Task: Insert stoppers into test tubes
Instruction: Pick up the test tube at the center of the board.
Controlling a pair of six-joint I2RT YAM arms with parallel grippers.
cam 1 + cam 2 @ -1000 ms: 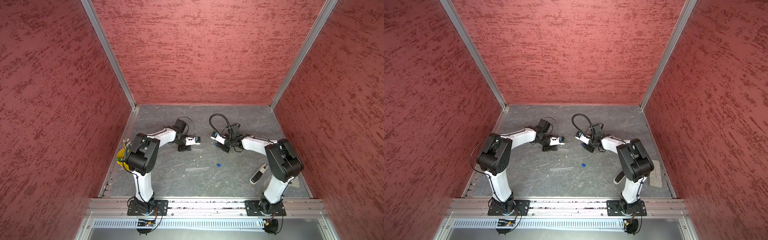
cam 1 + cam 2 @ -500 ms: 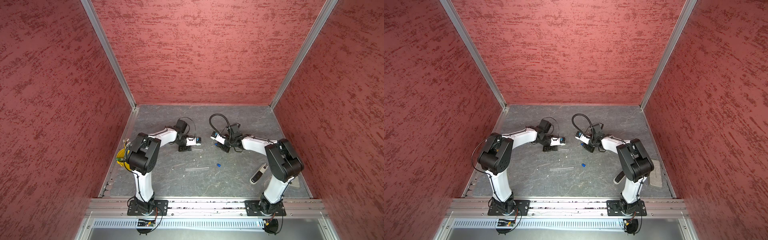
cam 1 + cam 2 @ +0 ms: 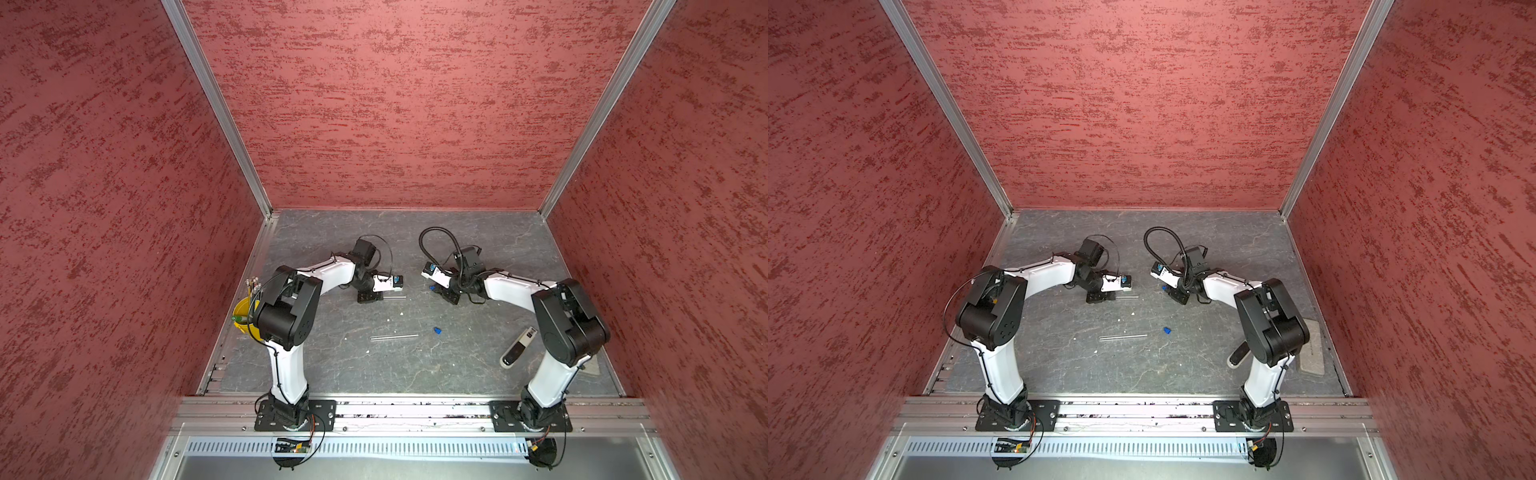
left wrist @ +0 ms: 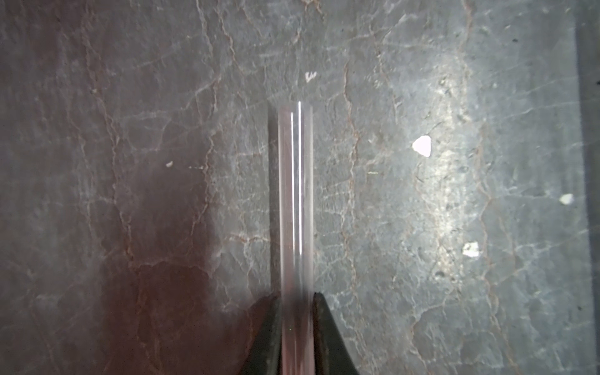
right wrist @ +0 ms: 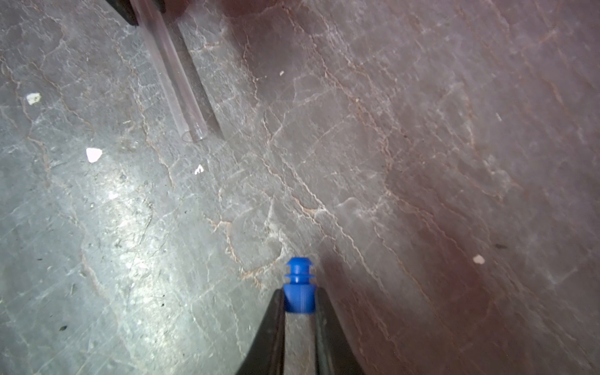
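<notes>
Test tubes, thin clear glass, two: one [image 4: 296, 201] is clamped by the left gripper [image 4: 297, 297], one [image 3: 394, 337] is left loose. Tiny blue tapered stoppers, two: one [image 5: 298, 269] is pinched by the right gripper [image 5: 299, 292], one [image 3: 436, 331] is seen at the loose tube's three o'clock.

No writing, label, brand or number can be read anywhere here. The black-and-white oblong device [image 3: 518, 347] has a pale patch on its face in a top view, but any marks on it are too small to make out as letters or figures.
</notes>
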